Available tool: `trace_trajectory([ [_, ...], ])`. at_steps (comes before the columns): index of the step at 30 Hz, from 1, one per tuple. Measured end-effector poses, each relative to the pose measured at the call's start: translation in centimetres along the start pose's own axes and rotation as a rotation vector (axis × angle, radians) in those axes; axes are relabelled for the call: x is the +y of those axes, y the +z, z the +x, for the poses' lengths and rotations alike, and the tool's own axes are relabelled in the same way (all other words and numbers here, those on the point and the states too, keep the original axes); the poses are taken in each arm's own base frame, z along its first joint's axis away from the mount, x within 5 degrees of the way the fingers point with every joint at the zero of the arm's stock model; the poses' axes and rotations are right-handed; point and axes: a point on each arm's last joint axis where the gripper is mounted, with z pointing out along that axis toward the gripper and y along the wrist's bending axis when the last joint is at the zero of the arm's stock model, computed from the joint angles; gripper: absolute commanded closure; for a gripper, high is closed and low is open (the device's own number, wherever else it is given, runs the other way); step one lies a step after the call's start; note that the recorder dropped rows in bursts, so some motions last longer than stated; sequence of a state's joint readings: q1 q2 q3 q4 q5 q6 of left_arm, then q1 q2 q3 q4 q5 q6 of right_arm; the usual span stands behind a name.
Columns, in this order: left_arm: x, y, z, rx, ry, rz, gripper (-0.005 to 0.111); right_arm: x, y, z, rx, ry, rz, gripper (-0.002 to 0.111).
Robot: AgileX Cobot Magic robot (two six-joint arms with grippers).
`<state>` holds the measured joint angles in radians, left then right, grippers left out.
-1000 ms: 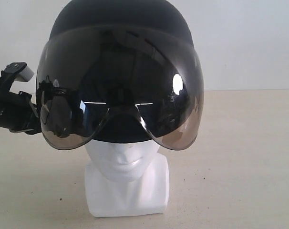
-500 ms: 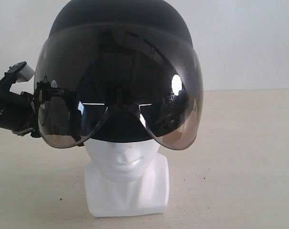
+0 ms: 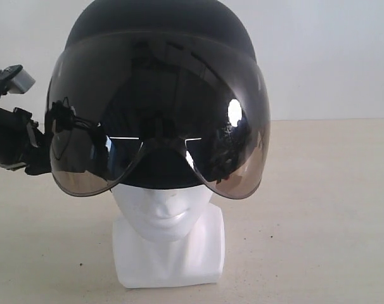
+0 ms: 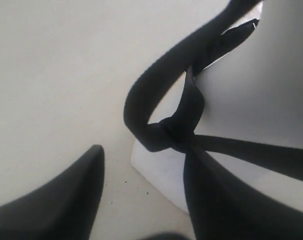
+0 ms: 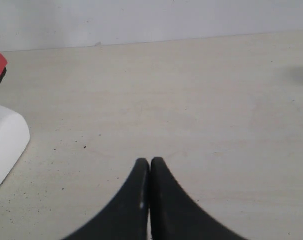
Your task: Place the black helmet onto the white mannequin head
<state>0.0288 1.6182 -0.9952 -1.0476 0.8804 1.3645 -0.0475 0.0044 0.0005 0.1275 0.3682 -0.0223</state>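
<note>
The widest thing we see is the pale beige matte tabletop (image 3: 319, 221), which runs back to a plain white wall (image 3: 331, 50). On it, at the middle of the exterior view, the matte black round helmet (image 3: 160, 25) sits upright over the glossy white plastic mannequin head (image 3: 166, 240). The shell holds the crown and upper face of the head. Only the lower face, the neck and the squarish base show below it, and the base rests on the table. The helmet's large smoky tinted bubble visor (image 3: 179, 114) is down over the front and is wider than the head beneath. The black left arm (image 3: 14, 142) reaches in at the helmet's side at visor height, and we cannot tell from the exterior view whether it touches the shell. In the left wrist view the left gripper (image 4: 141, 210) has its two dark fingers (image 4: 66, 200) spread wide and clamped on nothing. A flat black knotted chin strap (image 4: 161, 100) hangs beside the white neck, just past one finger, and we cannot tell whether the two touch. In the right wrist view the right gripper (image 5: 150, 175) has its fingertips pressed together with nothing between them. It is low over bare tabletop, and a corner of the white base shows off to one side of it.
</note>
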Motion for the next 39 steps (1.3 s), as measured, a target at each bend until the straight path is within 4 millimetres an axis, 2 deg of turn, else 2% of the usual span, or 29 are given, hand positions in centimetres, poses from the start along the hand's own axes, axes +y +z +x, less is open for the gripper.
trace_trajectory([
  [7, -1.1, -1.9, -0.2, 0.047, 0.017, -0.059, 0.059, 0.0, 0.0, 0.0, 0.0, 0.0, 0.0, 0.108],
  [11, -2.9, -5.1, -1.1, 0.028, 0.038, -0.166, 0.06, 0.0, 0.0, 0.0, 0.0, 0.0, 0.0, 0.108],
  [13, -4.5, -7.7, -1.8, -0.026, 0.055, -0.253, 0.066, 0.0, 0.0, 0.0, 0.0, 0.0, 0.0, 0.108],
  [18, -6.8, -11.3, -2.8, -0.166, 0.108, -0.39, 0.102, 0.0, 0.0, 0.0, 0.0, 0.0, 0.0, 0.108],
  [21, -8.1, -13.2, -3.6, -0.278, 0.144, -0.455, 0.102, 0.0, 0.0, 0.0, 0.0, -0.015, 0.003, 0.108],
  [25, -9.2, -14.7, -5.2, -0.377, 0.196, -0.452, 0.102, -0.3, 0.0, -0.5, -0.052, -0.165, 0.037, 0.108],
  [28, -10.2, -15.9, -6.7, -0.468, 0.256, -0.439, 0.102, -0.4, -0.1, -1.1, -0.118, -0.278, 0.067, 0.108],
  [32, -11.4, -17.3, -8.5, -0.629, 0.323, -0.397, 0.102, -0.3, -0.3, -2.4, -0.255, -0.321, 0.072, 0.108],
  [36, -12.5, -17.9, -9.8, -0.798, 0.381, -0.308, 0.102, 0.0, -0.8, -3.7, -0.423, -0.211, 0.044, 0.108],
  [39, -12.4, -17.4, -10.6, -0.882, 0.419, -0.202, 0.102, 0.2, -1.4, -4.9, -0.571, -0.072, 0.003, 0.108],
])
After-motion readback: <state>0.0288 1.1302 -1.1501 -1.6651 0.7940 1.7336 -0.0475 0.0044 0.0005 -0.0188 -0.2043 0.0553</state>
